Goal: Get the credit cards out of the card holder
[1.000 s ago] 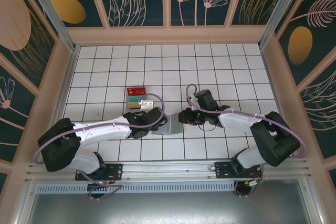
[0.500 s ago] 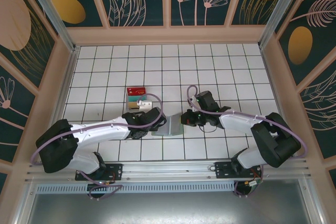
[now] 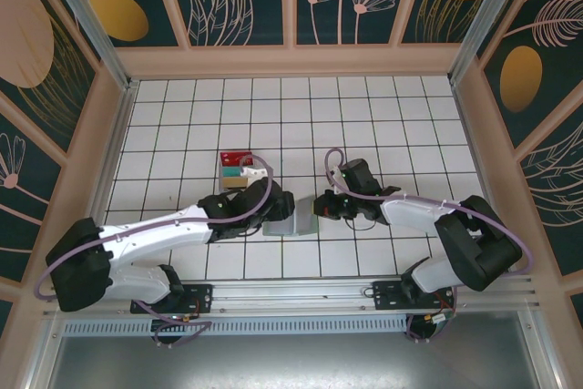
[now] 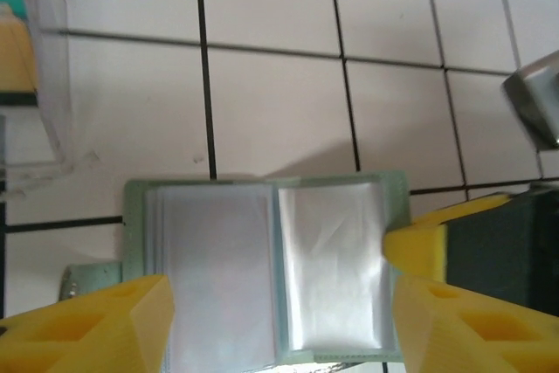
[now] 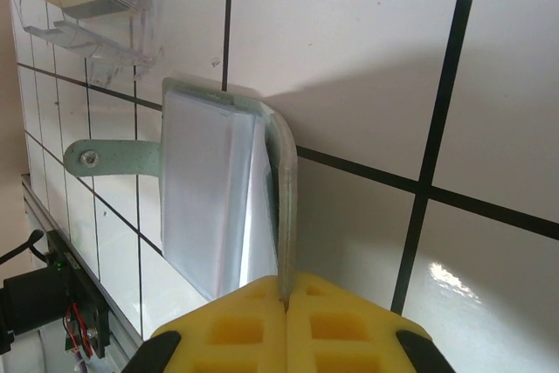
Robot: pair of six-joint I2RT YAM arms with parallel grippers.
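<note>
Shows the card holder [image 4: 271, 277] lying open on the white-tiled counter [image 3: 364, 125], pale sleeves up, near the clear tray [image 3: 239, 170] that carries red, teal and tan credit cards [image 3: 237, 158]. Finds the right gripper [image 5: 286, 294] with jaws clenched on the holder's right edge. Catches the left gripper [image 4: 271, 303] poised over the sleeves, jaws released and spread to either side.
</note>
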